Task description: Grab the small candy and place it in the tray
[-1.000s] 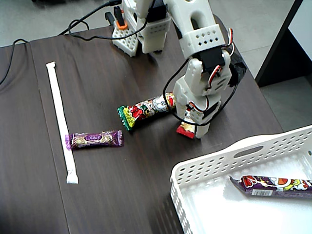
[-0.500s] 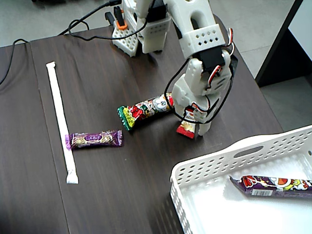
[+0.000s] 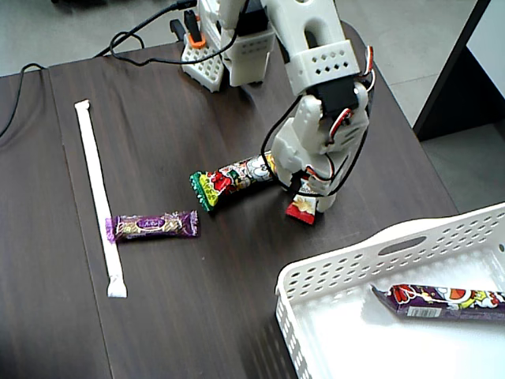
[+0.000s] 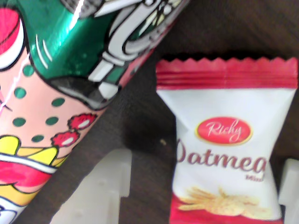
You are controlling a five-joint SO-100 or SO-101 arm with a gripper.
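Observation:
The small candy (image 3: 301, 211), red and white with crimped ends, lies on the dark table just behind the tray's far left corner. My gripper (image 3: 304, 204) points down over it. In the wrist view the candy (image 4: 224, 154) fills the space between my two white fingers (image 4: 93, 191), with a gap left at the left finger, so the gripper (image 4: 203, 165) stands open astride it. The tray (image 3: 339, 268), a white perforated basket, sits at the lower right.
A long cartoon-printed stick (image 3: 237, 178) lies touching close to the gripper's left side and shows large in the wrist view (image 4: 70, 93). A purple bar (image 3: 151, 225) and a white paper-wrapped straw (image 3: 99, 197) lie further left. A purple printed stick (image 3: 442, 300) rests in the tray.
The arm has leaned slightly left and back over the candy. The candy stays in about the same spot on the table.

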